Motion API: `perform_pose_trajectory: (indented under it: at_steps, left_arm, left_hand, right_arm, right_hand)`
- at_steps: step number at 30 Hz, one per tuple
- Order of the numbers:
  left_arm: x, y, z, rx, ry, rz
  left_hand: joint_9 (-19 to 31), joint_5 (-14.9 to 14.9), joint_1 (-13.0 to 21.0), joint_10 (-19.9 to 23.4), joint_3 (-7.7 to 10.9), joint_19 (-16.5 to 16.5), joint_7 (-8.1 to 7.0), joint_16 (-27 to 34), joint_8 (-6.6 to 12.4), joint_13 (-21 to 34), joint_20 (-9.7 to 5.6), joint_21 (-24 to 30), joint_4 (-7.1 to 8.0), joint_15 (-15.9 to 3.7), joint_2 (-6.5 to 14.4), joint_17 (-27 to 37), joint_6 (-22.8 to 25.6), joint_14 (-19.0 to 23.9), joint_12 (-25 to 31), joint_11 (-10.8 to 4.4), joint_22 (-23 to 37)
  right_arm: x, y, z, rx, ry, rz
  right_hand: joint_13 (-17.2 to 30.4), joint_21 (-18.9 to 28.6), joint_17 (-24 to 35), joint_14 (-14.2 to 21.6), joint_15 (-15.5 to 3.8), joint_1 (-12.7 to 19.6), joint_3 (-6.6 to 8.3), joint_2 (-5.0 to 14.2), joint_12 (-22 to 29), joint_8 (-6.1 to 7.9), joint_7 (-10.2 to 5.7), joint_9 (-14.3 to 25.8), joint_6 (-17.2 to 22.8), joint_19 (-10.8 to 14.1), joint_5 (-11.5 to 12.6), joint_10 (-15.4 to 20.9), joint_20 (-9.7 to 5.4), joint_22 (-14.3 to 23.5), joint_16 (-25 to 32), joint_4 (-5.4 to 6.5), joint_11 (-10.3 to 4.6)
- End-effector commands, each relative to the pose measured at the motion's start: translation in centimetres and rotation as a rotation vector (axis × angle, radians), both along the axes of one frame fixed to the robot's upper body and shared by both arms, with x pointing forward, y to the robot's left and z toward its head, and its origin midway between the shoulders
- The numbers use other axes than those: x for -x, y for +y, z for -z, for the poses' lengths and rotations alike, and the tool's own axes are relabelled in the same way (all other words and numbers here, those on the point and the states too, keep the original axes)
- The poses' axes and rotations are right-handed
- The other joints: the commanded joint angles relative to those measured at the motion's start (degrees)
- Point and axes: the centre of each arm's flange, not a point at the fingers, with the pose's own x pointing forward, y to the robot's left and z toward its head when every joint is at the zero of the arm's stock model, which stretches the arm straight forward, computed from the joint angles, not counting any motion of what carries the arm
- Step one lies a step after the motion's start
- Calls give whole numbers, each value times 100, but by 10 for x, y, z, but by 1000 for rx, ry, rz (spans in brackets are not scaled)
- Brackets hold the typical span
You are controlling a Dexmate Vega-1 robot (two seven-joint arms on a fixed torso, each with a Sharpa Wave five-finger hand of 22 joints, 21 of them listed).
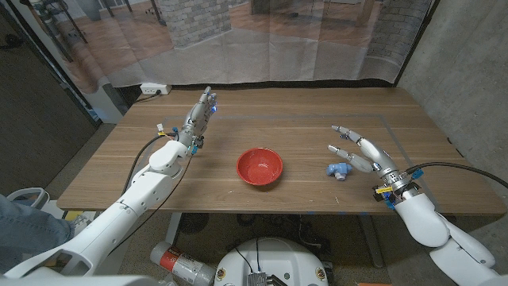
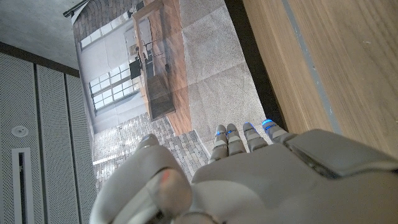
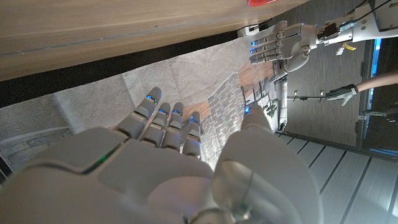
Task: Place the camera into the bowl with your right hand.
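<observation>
A red bowl [image 1: 259, 167] stands near the middle of the wooden table [image 1: 302, 119]. To its right lies the camera [image 1: 340, 170], a small blue and white object. My right hand [image 1: 365, 155] hovers just right of the camera with its fingers spread toward it, holding nothing; no fingertip touches it. In the right wrist view the same hand [image 3: 168, 168] shows its fingers apart and empty. My left hand [image 1: 198, 119] is raised over the table's left side, fingers stretched out together and empty, and it also appears from its own wrist [image 2: 249, 180] and across the table [image 3: 283, 46].
The table's front edge [image 1: 238, 211] runs close below the bowl and the right hand. A white power strip [image 1: 153, 89] sits at the table's back left corner. A person's leg in jeans [image 1: 24, 218] is at the bottom left, and a person's gloved hand [image 3: 343, 94] shows beyond the table.
</observation>
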Motion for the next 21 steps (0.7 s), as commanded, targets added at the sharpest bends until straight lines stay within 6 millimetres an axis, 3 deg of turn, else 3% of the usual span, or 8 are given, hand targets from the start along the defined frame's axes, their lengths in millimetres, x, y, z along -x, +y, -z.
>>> perform_pose_trajectory:
  at_steps: [1, 8, 9, 15, 18, 21]
  left_arm:
    - [2, -4, -1, -1, -6, 2]
    - [2, -4, 1, 3, -3, 2]
    - [2, -4, 1, 5, -2, 2]
    - [2, -2, 4, 7, 4, -1]
    - [1, -1, 4, 6, 4, -1]
    - [1, -1, 3, 4, 5, 0]
  left_hand:
    - [33, -20, 10, 39, -37, -59, 20, -20, 27, 29, -158, -28, -5, 32, 47, 24, 54, -12, 20, -6, 22]
    - [33, -28, 22, 34, -39, -56, 28, -21, 32, 29, -160, -45, -8, 31, 60, 24, 87, -11, 14, -25, 22]
    - [33, -28, 23, 38, -40, -57, 25, -21, 32, 29, -159, -47, -8, 31, 62, 24, 87, -11, 15, -17, 22]
    - [33, -33, 31, 38, -42, -54, 23, -25, 28, 29, -162, -59, -10, 37, 70, 24, 90, -17, 12, -15, 23]
    - [33, -35, 33, 37, -42, -54, 22, -25, 27, 29, -162, -62, -10, 37, 73, 24, 91, -18, 11, -17, 23]
    - [33, -37, 36, 39, -43, -52, 22, -25, 26, 29, -164, -67, -11, 33, 77, 24, 95, -18, 11, -17, 23]
  right_arm:
    - [4, 1, 2, 66, -16, 54]
    - [5, 3, 2, 106, -22, 83]
    - [5, 3, 1, 109, -19, 85]
    - [5, 5, 0, 147, -7, 113]
    - [5, 6, -1, 168, -12, 130]
    - [6, 9, -1, 192, -14, 150]
  right_hand:
    - [3, -41, 4, 36, -24, 74, 16, -16, -2, 2, -3, 6, 20, 28, 9, -16, 41, 14, -4, -40, -12]
    - [5, -84, 2, -66, 10, 201, 56, -37, -20, 1, -10, 8, 7, 53, 21, -59, 144, 12, -44, -127, -2]
    - [5, -96, 1, -69, 12, 238, 67, -44, -28, 2, -6, 8, 7, 55, 24, -79, 158, 12, -44, -151, 55]
    - [7, -143, -1, -117, 47, 366, 103, -70, -51, -22, -21, 10, -68, 54, 32, -144, 220, 11, -55, -228, 24]
    - [8, -174, -1, -143, 53, 446, 128, -85, -58, -27, -27, 11, -101, 62, 36, -171, 309, 12, -57, -269, 85]
    - [9, -191, 0, -165, 48, 515, 149, -98, -60, -31, -49, 13, -129, 103, 39, -188, 451, 13, -58, -298, 40]
